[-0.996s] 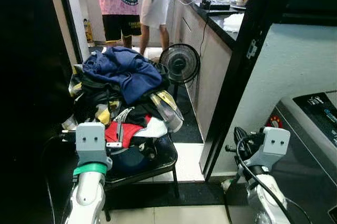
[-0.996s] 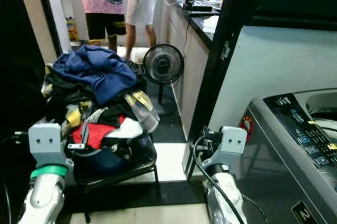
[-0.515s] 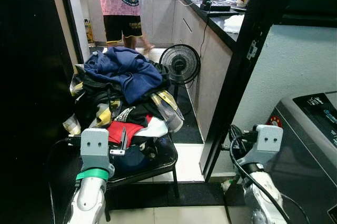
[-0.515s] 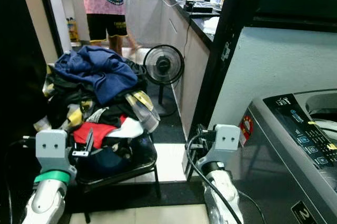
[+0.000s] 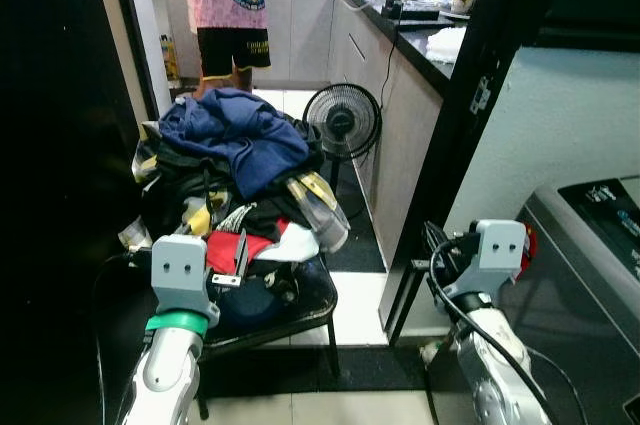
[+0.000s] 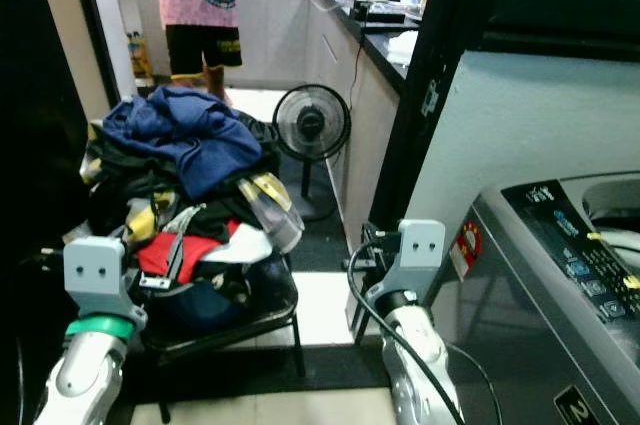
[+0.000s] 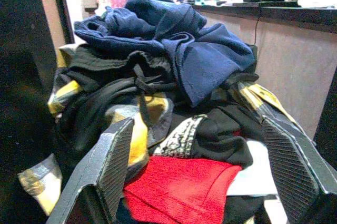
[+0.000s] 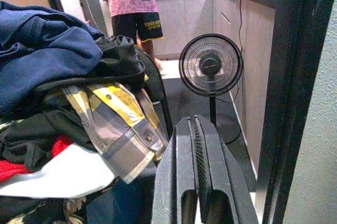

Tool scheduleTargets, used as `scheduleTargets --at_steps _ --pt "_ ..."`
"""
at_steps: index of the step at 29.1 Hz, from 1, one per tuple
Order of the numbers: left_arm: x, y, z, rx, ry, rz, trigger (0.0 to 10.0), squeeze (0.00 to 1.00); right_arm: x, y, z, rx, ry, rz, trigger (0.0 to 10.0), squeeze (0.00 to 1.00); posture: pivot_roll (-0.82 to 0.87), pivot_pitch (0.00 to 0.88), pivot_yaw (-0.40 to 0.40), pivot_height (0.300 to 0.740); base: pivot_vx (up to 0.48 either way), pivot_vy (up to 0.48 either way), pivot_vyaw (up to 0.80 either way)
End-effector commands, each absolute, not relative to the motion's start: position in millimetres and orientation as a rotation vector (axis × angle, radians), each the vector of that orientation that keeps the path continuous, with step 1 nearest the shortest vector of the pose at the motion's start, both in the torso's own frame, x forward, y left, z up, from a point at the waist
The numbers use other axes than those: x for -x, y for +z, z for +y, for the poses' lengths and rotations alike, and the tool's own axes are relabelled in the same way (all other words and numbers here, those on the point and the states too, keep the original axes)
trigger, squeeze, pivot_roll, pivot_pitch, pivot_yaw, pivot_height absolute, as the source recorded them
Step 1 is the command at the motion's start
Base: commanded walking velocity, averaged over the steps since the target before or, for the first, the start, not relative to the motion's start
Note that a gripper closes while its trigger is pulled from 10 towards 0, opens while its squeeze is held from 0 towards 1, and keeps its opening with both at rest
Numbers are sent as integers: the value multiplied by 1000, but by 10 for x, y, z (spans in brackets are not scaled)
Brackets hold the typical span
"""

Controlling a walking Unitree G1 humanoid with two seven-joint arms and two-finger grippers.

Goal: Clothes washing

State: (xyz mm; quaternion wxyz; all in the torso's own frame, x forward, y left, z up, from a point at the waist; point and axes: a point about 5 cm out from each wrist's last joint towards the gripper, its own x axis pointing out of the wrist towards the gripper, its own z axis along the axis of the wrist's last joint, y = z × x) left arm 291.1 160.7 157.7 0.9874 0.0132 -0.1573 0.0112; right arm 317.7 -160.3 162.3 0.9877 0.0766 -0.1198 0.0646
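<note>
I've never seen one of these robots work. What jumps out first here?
A tall heap of clothes, navy on top, red low down, overflows a black chair ahead. The left gripper spreads open toward it. A fan stands behind on the floor, and a washer sits at right.

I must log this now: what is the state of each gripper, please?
Left gripper: open, holding nothing, before the heaped pile of clothes.
Right gripper: closed, holding nothing.

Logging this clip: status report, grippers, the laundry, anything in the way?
Left gripper open, fingers straddling the clothes pile on the chair. Right gripper shut, empty. Washing machine at right. Standing fan and a person beyond the chair.
</note>
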Motion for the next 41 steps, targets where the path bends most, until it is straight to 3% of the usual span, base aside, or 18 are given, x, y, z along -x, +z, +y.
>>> scheduleTargets --at_steps 1,17,24,28,35,41 --pt "-2921 1568 1604 -16 22 -304 10000 0 -3182 1648 -1584 -157 141 -243 10000 0 -27 9 -15 740 420 0 0" --pt "-2934 1573 1611 -4 9 -308 10000 0 -3202 1689 -1547 -125 169 -245 10000 0 -27 7 -20 740 418 0 0" --pt "-2937 1572 1586 0 -1 -306 10000 0 -3195 1718 -1528 -96 188 -250 10000 0 -32 11 -16 740 419 0 800" --pt "-2942 1568 1580 3 -3 -304 10000 0 -3229 1925 -1482 -152 209 -306 10000 0 -36 12 -12 740 416 0 800" --pt "-2970 1563 1583 7 5 -295 10000 0 -3268 2222 -1304 -204 343 -369 10000 0 -38 10 -9 740 389 0 0" --pt "-3011 1557 1611 6 38 -289 10000 0 -3327 2255 -1230 -181 374 -363 10000 0 -32 7 -14 740 0 0 0"
